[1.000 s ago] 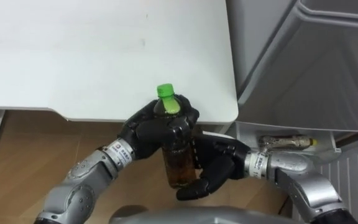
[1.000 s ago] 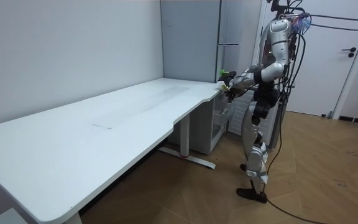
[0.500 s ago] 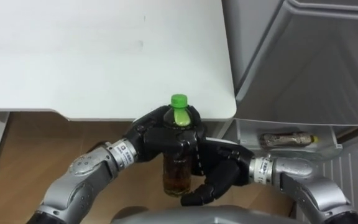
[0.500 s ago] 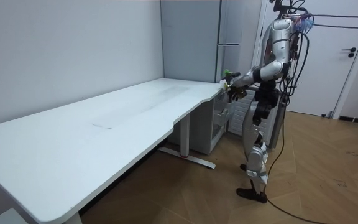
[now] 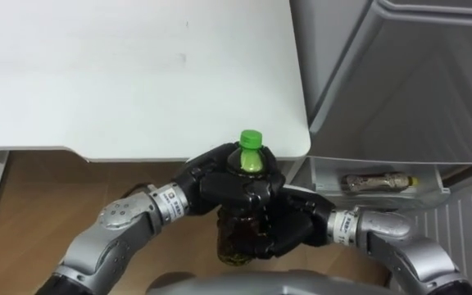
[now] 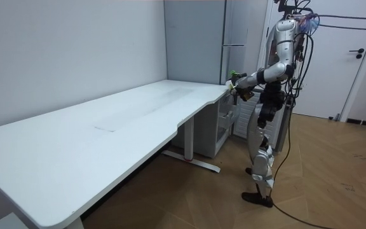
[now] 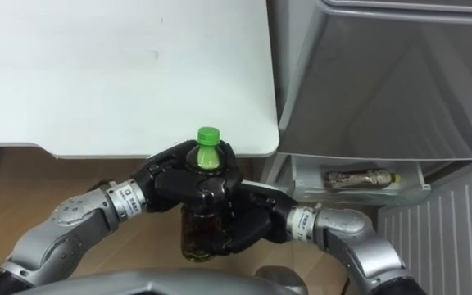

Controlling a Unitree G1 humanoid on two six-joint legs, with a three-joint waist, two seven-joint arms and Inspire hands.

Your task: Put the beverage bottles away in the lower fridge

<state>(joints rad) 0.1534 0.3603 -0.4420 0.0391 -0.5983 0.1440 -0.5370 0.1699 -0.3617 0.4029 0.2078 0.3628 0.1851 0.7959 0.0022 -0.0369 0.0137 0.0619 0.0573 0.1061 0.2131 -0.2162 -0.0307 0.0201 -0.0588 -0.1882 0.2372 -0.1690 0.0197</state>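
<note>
— Where's the drink just now?
— Off the desk, in both hands. The robot's left hand (image 5: 220,176) is clenched round the shoulder of the clear plastic bottle (image 5: 234,244), just under the cap. The right hand (image 5: 289,231) wraps its fingers round the lower body from the other side. The bottle is upright, held out in front of the robot's body.
— And round about?
— The broad white desk (image 5: 138,74) stretches away on the left, its rounded corner just beyond the bottle. Right of that stands the tall grey fridge (image 5: 400,82), with a pale compartment (image 5: 383,195) open low down and a second bottle (image 5: 374,181) lying on its side in it. The wooden floor (image 5: 23,188) is underfoot. In the room view the robot stands upright at the desk's far corner, by the fridge, with a white door (image 6: 361,76) at that view's right.
— What's the bottle like?
— It has a bright green cap (image 5: 251,139) and dark brown liquid inside.
</note>
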